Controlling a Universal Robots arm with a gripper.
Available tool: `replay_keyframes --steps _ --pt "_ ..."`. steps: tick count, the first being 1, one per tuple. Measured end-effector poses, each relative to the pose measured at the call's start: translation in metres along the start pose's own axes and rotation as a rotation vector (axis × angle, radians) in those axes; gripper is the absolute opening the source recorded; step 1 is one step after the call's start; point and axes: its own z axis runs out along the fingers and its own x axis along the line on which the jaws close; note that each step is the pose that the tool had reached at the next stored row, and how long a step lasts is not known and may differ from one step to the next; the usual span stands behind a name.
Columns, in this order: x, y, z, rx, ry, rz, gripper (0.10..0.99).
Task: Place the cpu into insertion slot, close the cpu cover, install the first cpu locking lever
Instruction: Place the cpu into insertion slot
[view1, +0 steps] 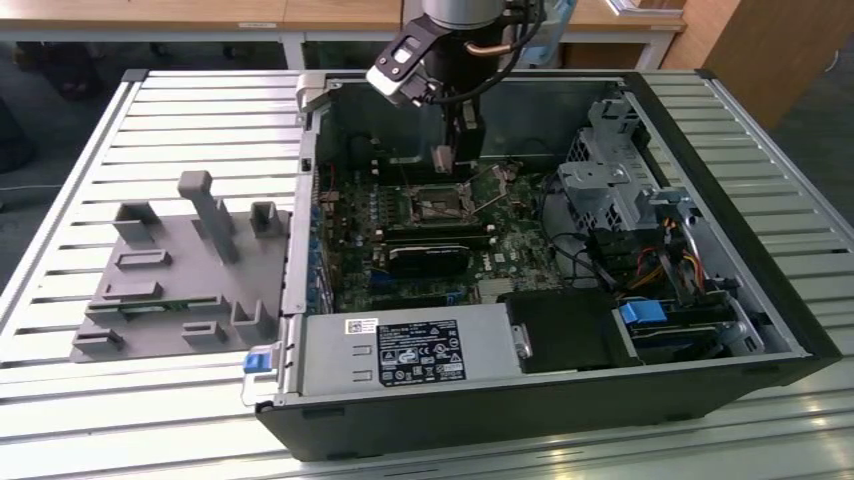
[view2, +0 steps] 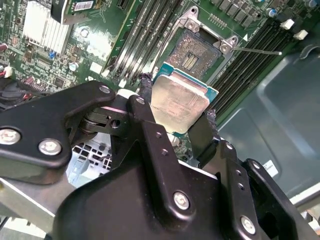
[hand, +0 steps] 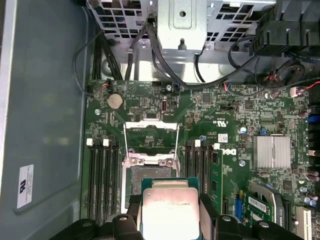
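The cpu (view2: 179, 101): square, silver-tan top

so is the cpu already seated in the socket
No, the cpu is clamped between the jaws, held clear of the open, bare insertion slot.

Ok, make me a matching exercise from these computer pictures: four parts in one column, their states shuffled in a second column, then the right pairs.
Parts:
1. cpu
2. insertion slot
3. cpu cover
4. coin battery

States:
A. swung open
B. round and silver
C. empty, contacts showing
D. clamped in the hand

Pairs: 1-D, 2-C, 3-A, 4-B
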Motion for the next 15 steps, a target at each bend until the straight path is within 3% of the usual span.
replay_keyframes --steps 7,15 --pt "0.0013 -0.0006 0.0087 0.006 -0.0042 0.004 0.541" --pt "0.0022 -0.0006 0.0105 0.008 -0.0043 0.004 0.541"
